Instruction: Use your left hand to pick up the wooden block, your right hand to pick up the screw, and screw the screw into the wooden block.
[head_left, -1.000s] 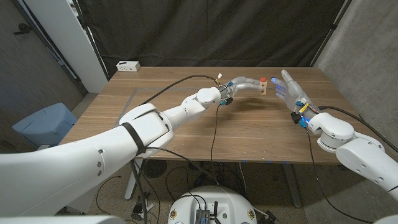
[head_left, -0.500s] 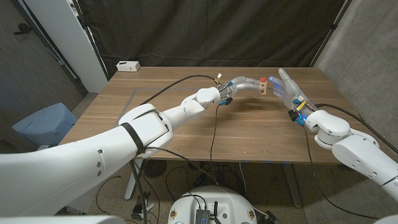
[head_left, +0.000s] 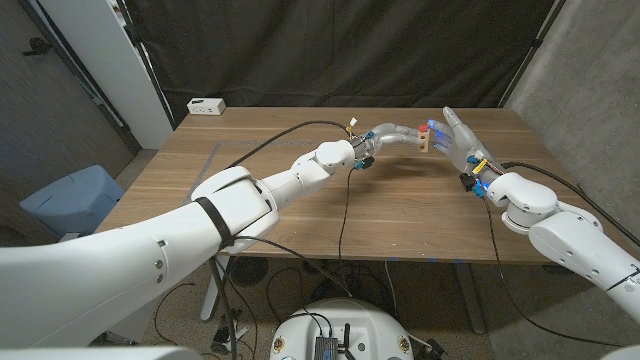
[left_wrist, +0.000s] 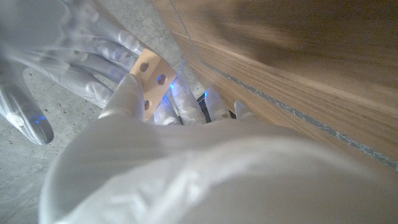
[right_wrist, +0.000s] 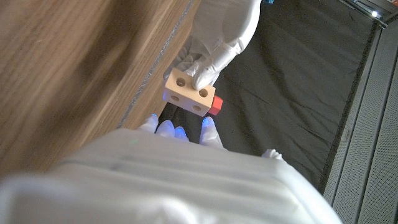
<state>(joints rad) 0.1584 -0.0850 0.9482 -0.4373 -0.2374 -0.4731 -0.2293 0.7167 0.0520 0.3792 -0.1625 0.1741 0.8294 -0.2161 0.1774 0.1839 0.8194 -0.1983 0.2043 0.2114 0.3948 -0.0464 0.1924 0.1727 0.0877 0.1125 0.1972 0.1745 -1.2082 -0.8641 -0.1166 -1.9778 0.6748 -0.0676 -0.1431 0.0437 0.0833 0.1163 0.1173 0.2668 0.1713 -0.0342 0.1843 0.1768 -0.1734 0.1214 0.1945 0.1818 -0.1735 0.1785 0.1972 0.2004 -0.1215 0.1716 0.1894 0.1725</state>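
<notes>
My left hand (head_left: 392, 135) grips a small pale wooden block (head_left: 424, 143) with round holes, held above the far middle of the table (head_left: 300, 215). In the right wrist view a red screw head (right_wrist: 215, 104) sits against one end of the block (right_wrist: 189, 93), under the left hand's fingers (right_wrist: 205, 71). My right hand (head_left: 458, 143) stands just right of the block with fingers spread and nothing in it, its fingertips close to the screw end. The left wrist view shows the block (left_wrist: 152, 78) with the right hand's fingers (left_wrist: 74, 59) right behind it.
A white box (head_left: 207, 105) lies at the table's back left corner. A black cable (head_left: 345, 205) runs from the left wrist across the table to the front edge. A blue seat (head_left: 70, 197) stands left of the table, and a dark curtain hangs behind.
My right hand has moved left, closing the gap to the block and the screw end. The left hand and the block have stayed where they were.
</notes>
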